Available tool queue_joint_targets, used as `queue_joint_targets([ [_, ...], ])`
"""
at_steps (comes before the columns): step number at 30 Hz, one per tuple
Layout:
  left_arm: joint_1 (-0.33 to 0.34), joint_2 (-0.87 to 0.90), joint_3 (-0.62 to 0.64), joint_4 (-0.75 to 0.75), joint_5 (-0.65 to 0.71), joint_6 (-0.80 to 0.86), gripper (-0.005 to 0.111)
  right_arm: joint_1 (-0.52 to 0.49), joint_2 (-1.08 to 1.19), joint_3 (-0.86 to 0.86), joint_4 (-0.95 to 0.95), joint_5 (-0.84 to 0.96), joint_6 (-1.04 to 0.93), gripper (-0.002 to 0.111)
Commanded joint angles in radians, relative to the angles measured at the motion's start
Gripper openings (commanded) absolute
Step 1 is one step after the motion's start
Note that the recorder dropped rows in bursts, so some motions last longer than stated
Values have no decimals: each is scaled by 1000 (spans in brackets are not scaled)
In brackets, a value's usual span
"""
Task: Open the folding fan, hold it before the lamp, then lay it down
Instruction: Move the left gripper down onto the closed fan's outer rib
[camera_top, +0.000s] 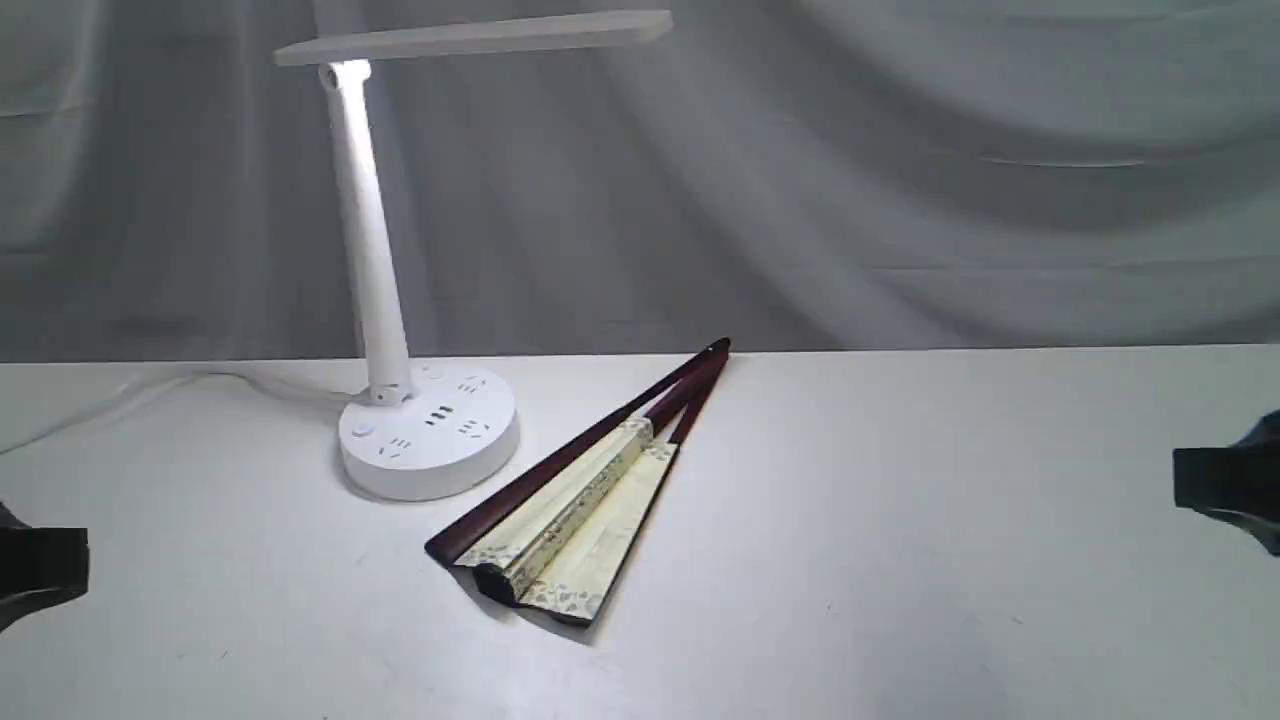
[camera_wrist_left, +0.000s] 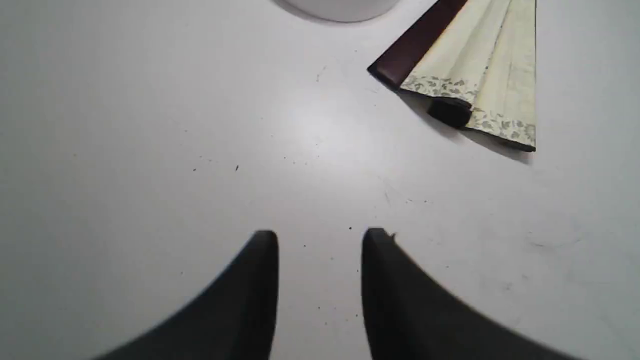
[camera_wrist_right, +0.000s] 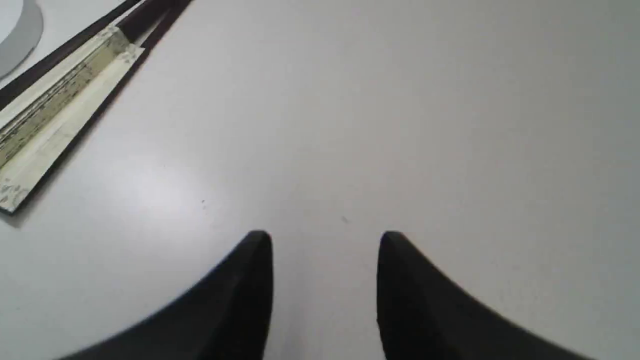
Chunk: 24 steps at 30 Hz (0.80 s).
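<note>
The folding fan (camera_top: 585, 490) lies on the white table, barely spread, its cream pleats between dark maroon guards and its pivot pointing toward the back. Its wide end shows in the left wrist view (camera_wrist_left: 475, 70) and one side in the right wrist view (camera_wrist_right: 60, 105). The white lamp (camera_top: 400, 300) stands just left of the fan, lit, with its bar head overhead. My left gripper (camera_wrist_left: 320, 237) hovers open over bare table at the exterior view's left edge (camera_top: 40, 565), well short of the fan. My right gripper (camera_wrist_right: 325, 237) is open too, far right (camera_top: 1225, 485), holding nothing.
A white cord (camera_top: 150, 390) runs from the lamp base toward the left along the table (camera_top: 900, 550). A grey draped cloth (camera_top: 900, 180) hangs behind the table's back edge. An edge of the lamp base shows in the left wrist view (camera_wrist_left: 340, 7).
</note>
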<state>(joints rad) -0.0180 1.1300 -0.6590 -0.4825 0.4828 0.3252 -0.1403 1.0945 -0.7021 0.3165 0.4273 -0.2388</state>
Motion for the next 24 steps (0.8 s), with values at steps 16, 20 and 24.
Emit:
queue_joint_targets([
  [16, -33, 274, -89, -277, 41, 302, 29, 14, 192, -10, 85, -36, -106, 28],
  [20, -127, 307, -119, -110, -11, 169, 29, 39, 213, -10, 83, -34, -133, 28],
  [24, -217, 339, -138, -3, -94, 43, 29, 51, 215, -10, 83, -34, -147, 28],
])
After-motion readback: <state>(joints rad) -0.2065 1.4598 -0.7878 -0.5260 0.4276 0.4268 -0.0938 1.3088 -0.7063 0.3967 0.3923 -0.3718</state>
